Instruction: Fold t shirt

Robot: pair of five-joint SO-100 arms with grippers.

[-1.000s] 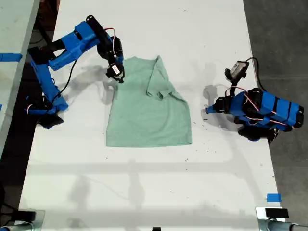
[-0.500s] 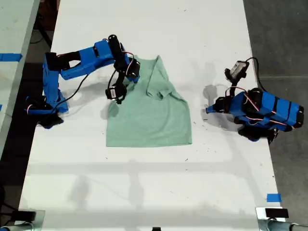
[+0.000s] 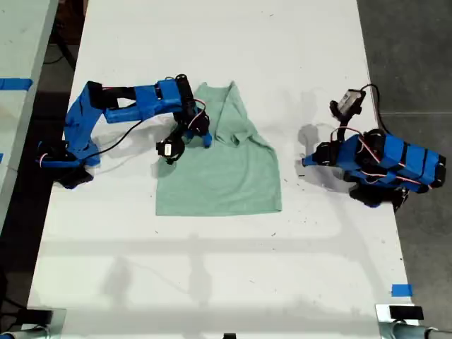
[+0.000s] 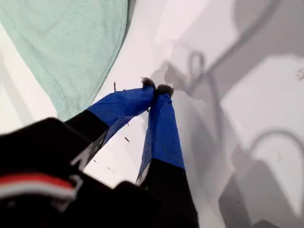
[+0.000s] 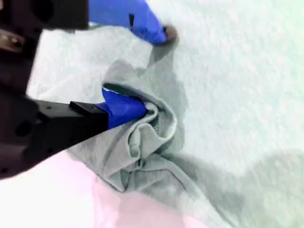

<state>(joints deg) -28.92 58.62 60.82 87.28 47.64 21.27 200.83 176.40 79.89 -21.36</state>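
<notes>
On t shirt [image 3: 219,166]: my second gripper [image 5: 154,71] open, lower finger [image 5: 124,108] seemingly cloth-hidden.

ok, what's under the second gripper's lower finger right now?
A bunched fold of the t shirt: one finger of my second gripper is tucked into it. Its tip, and whatever lies below the fold, is covered.

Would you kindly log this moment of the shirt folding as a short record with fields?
t shirt: mint green, partly folded, flat on white table
my second gripper: open, on the shirt, cloth bunched at one finger
my first gripper: shut, empty, over bare table beside the shirt's edge
fold: not finished
</notes>
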